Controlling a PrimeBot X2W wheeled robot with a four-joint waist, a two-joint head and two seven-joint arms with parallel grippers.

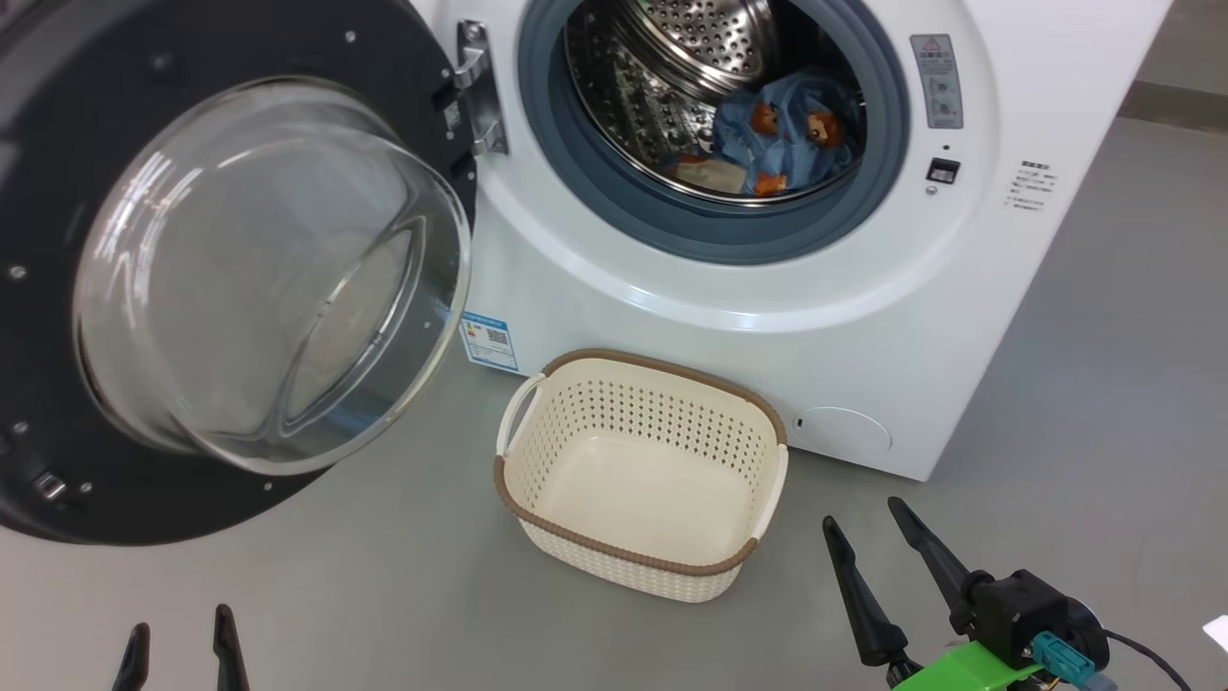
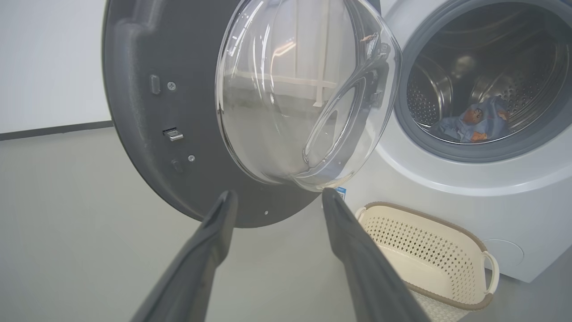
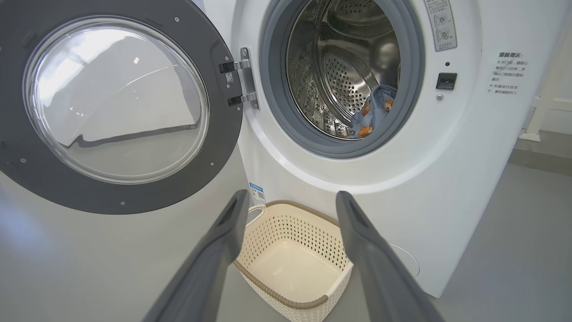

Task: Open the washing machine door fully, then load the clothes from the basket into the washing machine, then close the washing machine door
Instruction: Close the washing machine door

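Observation:
The white washing machine (image 1: pixel 729 317) stands ahead with its round black washing machine door (image 1: pixel 58 403) swung wide open to the left, glass bowl bulging toward me. Light-blue clothes (image 1: pixel 791 134) with orange patches lie inside the steel drum, also seen as clothes (image 3: pixel 373 114) in the right wrist view and clothes (image 2: pixel 473 123) in the left wrist view. The cream basket (image 1: pixel 638 384) sits on the floor below the drum with nothing in it. My left gripper (image 1: pixel 180 638) is open at the lower left, below the door. My right gripper (image 1: pixel 868 523) is open, right of the basket.
Grey floor (image 1: pixel 384 595) stretches in front of the machine and to its right. The open door (image 2: pixel 147 147) overhangs the floor at the left, close above my left fingers. A white wall with a dark baseboard (image 2: pixel 53 129) lies beyond the door.

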